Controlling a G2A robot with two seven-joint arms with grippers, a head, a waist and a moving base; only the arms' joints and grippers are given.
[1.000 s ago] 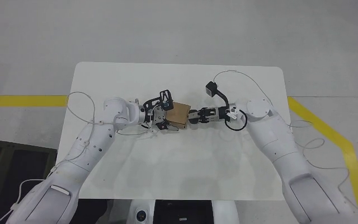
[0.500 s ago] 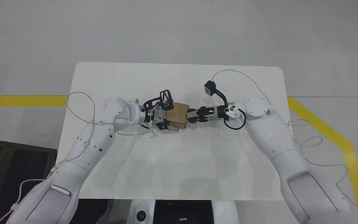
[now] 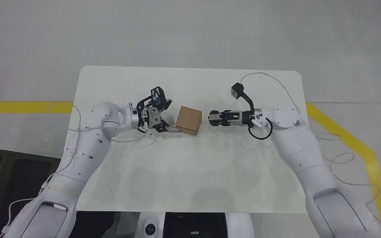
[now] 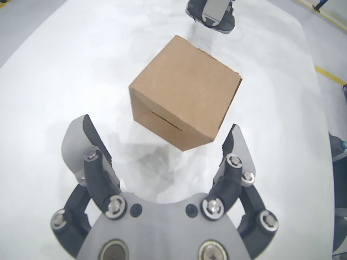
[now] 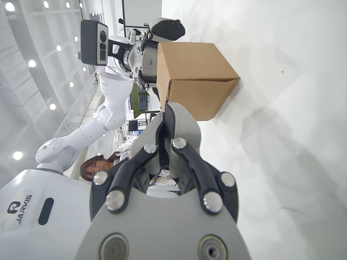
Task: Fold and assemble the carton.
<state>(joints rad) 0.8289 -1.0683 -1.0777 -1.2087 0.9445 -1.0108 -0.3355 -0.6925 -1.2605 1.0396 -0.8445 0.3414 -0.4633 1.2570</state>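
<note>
Seen from my top feed, the brown carton (image 3: 190, 121) stands folded into a closed cube at the middle of the white table (image 3: 238, 172), and neither arm touches it. My left gripper (image 4: 160, 125) faces one side, fingers spread wide and just short of it. My right gripper (image 5: 166, 108) hangs near the opposite side, pads pressed together, holding nothing.

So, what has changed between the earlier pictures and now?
Both grippers were against the carton and have drawn back from it, each to its own side. The left gripper now stands open, apart from it, and the right gripper is shut. The carton stayed closed in the same place on the table.
</note>
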